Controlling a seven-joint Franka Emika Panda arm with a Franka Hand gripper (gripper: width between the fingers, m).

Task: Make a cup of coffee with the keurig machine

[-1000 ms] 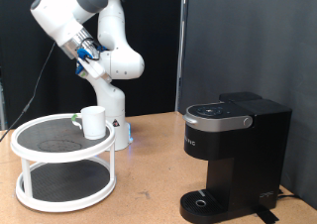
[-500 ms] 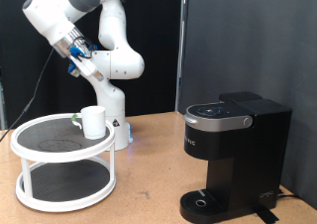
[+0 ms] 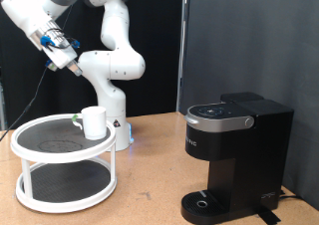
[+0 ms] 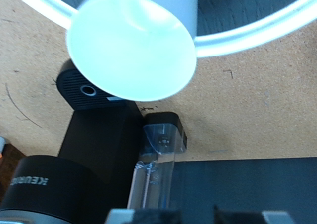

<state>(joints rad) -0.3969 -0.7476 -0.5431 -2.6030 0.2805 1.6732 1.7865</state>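
Note:
The cup (image 3: 94, 121), a plain white mug, stands upright on the top shelf of a white two-tier round rack (image 3: 40, 150) at the exterior view's left. The keurig machine (image 3: 234, 150) stands at the exterior view's right with its lid down and nothing on its drip tray (image 3: 204, 201). My gripper (image 3: 66, 58) hangs high above the rack, far from both, and holds nothing. In the wrist view the cup (image 4: 134, 41) shows from above with the machine (image 4: 84, 155) beyond it. Two fingertips (image 4: 129, 217) stand apart at the frame's edge.
The robot's white base (image 3: 118, 125) stands just behind the rack. The brown table (image 3: 150, 190) runs between rack and machine. A black curtain hangs behind.
The arm has swung towards the exterior view's left and slightly up, carrying the gripper from above the cup to above the rack's middle. Cup and machine have not moved.

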